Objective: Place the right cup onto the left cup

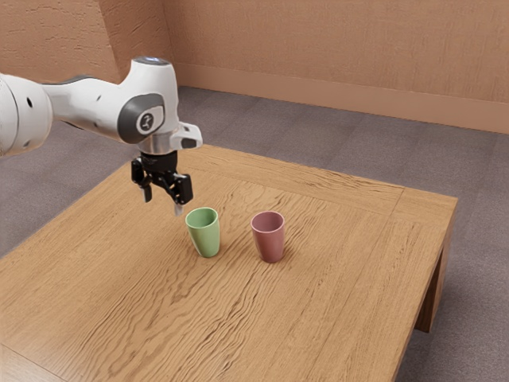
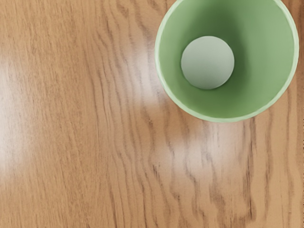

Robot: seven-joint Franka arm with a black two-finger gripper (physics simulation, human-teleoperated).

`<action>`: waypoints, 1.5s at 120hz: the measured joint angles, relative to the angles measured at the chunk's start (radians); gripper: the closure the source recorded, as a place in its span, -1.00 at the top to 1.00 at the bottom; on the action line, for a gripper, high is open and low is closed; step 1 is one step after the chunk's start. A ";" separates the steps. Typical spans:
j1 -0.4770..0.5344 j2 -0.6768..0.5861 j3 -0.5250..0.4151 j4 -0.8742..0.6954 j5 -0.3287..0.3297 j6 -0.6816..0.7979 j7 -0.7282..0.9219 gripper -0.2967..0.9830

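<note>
While one gripper [image 1: 163,202] hangs empty, fingers spread, a green cup [image 1: 207,239] and a dull-red cup [image 1: 271,242], two altogether, stand upright on one table [image 1: 342,318]. Both taper downward, the red toward the exterior view's right.

Table's [image 1: 342,318] showing wood grain, catching glossy patches. Green cup [image 1: 205,239] and red cup [image 1: 271,243] are looking smooth, satin. Arm shell [image 1: 153,83] is looking smooth, plastic-like. Floor's [image 1: 334,155] reading matt, carpet-like. Wall's [image 1: 48,32] looking matt, rough.
</note>
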 joint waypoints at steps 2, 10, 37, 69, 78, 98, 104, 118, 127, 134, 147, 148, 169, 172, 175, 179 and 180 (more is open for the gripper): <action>0.000 0.004 0.000 -0.001 -0.002 0.009 0.000 0.54; 0.000 0.021 -0.002 -0.003 -0.008 0.046 -0.002 0.54; 0.009 0.077 -0.003 0.007 -0.045 0.159 -0.005 0.54; 0.019 0.123 -0.002 0.013 -0.081 0.244 -0.007 0.54; 0.026 0.139 -0.002 0.017 -0.086 0.264 -0.008 0.54; 0.032 0.175 -0.002 0.038 -0.098 0.294 -0.009 0.54; 0.034 0.184 -0.002 0.039 -0.102 0.301 -0.009 0.54; 0.035 0.200 -0.002 0.038 -0.109 0.316 -0.010 0.54; 0.036 0.209 -0.002 0.038 -0.110 0.327 -0.010 0.54; 0.039 0.214 -0.002 0.038 -0.111 0.333 -0.010 0.54; 0.042 0.215 -0.002 0.038 -0.110 0.340 -0.010 0.27; 0.042 0.215 -0.002 0.038 -0.110 0.341 -0.009 0.24; 0.034 0.215 -0.003 0.037 -0.100 0.346 -0.007 -0.35; 0.033 0.215 -0.005 0.037 -0.100 0.347 -0.006 -0.39; 0.033 0.215 -0.008 0.037 -0.099 0.347 -0.006 -0.43; 0.033 0.215 -0.013 0.036 -0.099 0.348 -0.006 -0.48; 0.033 0.215 -0.015 0.036 -0.099 0.348 -0.007 -0.49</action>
